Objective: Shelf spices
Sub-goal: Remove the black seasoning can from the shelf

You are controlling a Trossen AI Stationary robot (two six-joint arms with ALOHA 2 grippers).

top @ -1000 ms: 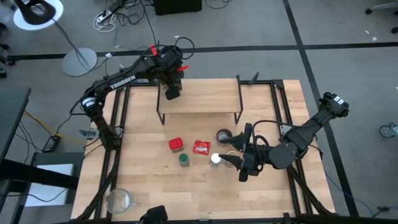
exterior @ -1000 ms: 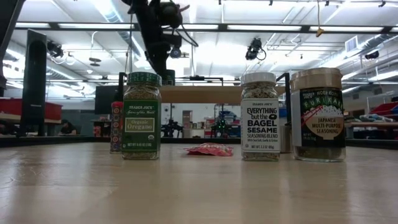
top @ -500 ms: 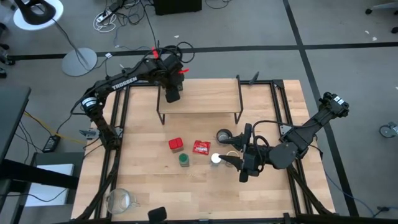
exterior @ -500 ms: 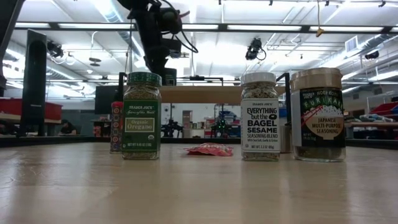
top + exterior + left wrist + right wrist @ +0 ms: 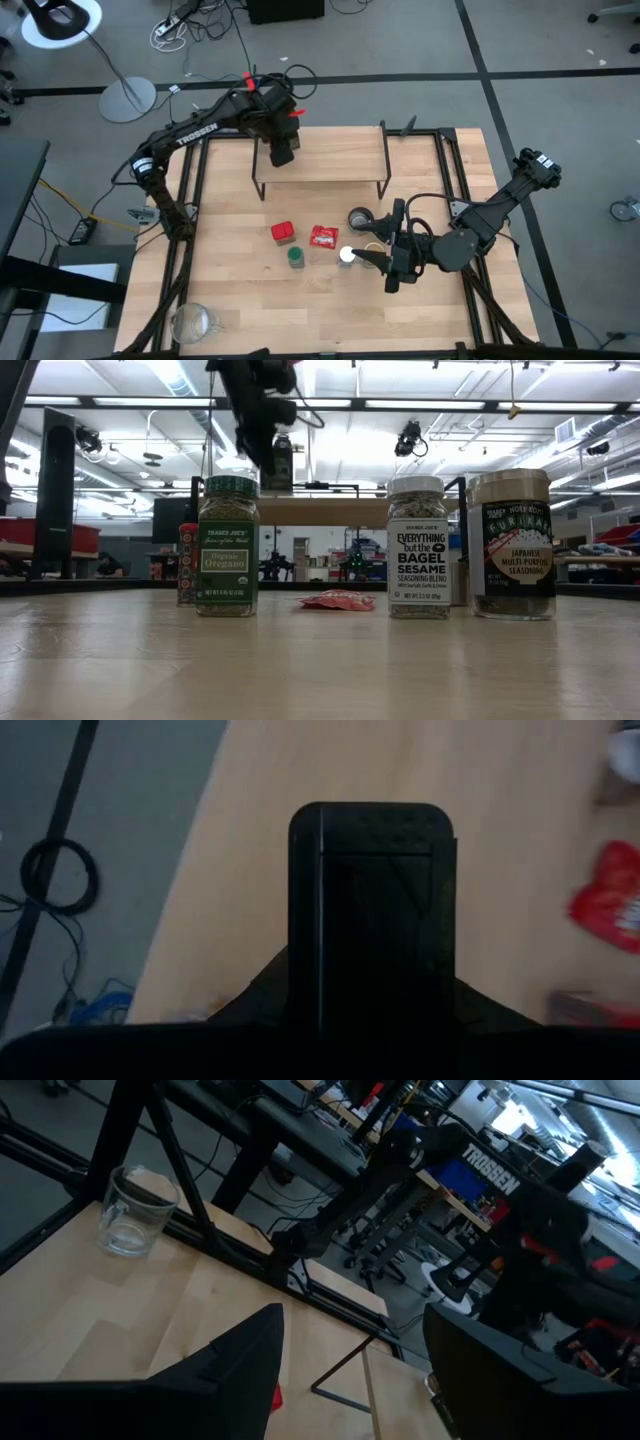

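- I am seeing the left claw (image 5: 284, 153) hanging over the left part of the shelf (image 5: 330, 165), gripping a dark square tin (image 5: 372, 910) that fills my left wrist view between the fingers.
- In the low view that tin (image 5: 277, 463) is hanging above the shelf plank (image 5: 330, 510), apart from it.
- On the counter (image 5: 240, 290) in front of the shelf, I am reading from left: a red tin (image 5: 282, 233), and just in front of it the green-lidded oregano jar (image 5: 296, 257).
- Next a flat red packet (image 5: 324, 237) is lying between the jars.
- A round metal cup (image 5: 360, 218) is standing to its right, nearer the shelf.
- The white-capped sesame seasoning jar (image 5: 347, 254) is standing below and just beside the right claw.
- In the low view a wider furikake jar (image 5: 510, 544) is standing right of the sesame jar (image 5: 419, 547).
- The right claw (image 5: 382, 258) is held high over the counter with its fingers spread wide and nothing between them.
- A glass mug (image 5: 194, 322) is sitting at the counter's near left corner.
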